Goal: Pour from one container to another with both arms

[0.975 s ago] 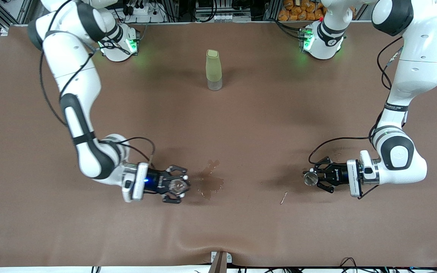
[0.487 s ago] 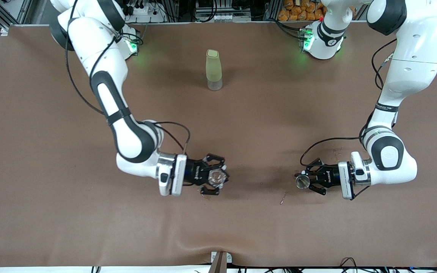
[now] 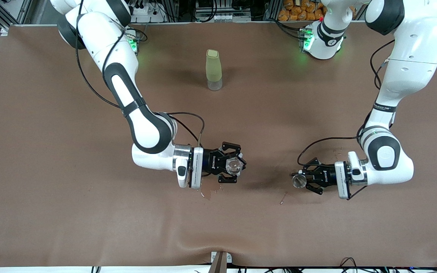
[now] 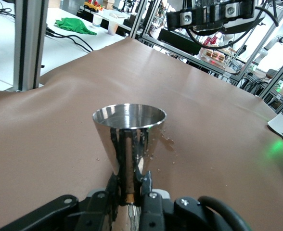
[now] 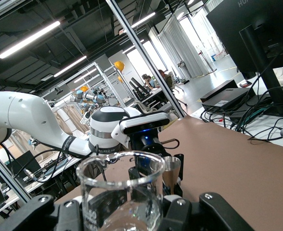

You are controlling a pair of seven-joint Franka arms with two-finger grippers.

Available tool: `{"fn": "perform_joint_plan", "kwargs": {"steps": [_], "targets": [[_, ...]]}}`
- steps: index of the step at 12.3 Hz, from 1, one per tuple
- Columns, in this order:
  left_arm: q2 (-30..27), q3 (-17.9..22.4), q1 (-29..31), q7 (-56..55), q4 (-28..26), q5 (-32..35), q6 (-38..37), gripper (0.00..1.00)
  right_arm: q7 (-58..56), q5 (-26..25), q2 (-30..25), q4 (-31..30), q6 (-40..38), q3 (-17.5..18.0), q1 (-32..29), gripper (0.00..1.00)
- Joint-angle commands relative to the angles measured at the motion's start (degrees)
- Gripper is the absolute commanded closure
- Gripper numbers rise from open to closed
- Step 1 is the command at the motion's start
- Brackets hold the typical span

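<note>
Spanning one brown worktop point(image 3: 51, 189): two white arms, both lifted above its camera-side half, well apart. Standing untouched nearer the bases: one tall green bottle point(image 3: 213, 70). Held upright by its narrow waist in the left pincer point(image 3: 305, 181), clenched: one steel jigger point(image 3: 299, 181), rigid, likely slick. Clamped around its thin stem in the right pincer point(image 3: 230, 167): one tiny glass cup point(image 3: 234, 164), light, breakable, probably slippery; gentle, steady grip advised.
</note>
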Motion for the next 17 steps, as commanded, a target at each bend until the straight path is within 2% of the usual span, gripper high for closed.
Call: {"fn": "perform_joint_plan", "kwargs": {"steps": [1,4,7,12,14,17], "targets": [[-0.91,0.42,-2.27,-0.52,-0.54,-0.88,1.72,1.0,1.57,1.01,0.29,1.57,0.47,-0.81,0.78,1.0],[-0.21,0.16,-6.03,0.53,1.03,-2.8,7.07,1.0,2.71,1.01,0.03,1.57,0.47,-0.72,0.78,1.0],[0.75,0.16,-11.04,3.94,2.18,-10.08,14.18,1.0,4.56,1.01,-0.06,1.48,0.47,-0.72,0.86,1.0],[5.85,0.33,-17.73,11.68,8.77,-22.21,22.18,1.0,9.65,1.1,-1.64,0.87,0.21,-0.63,1.13,1.0],[6.73,0.68,-20.02,15.45,10.01,-27.74,24.3,1.0,12.54,1.1,-2.34,-0.18,-0.06,-0.63,1.22,1.0],[7.17,0.77,-21.6,18.37,10.36,-32.59,24.75,1.0,20.09,1.01,-4.45,-2.56,-0.5,-0.63,1.13,1.0]]}}
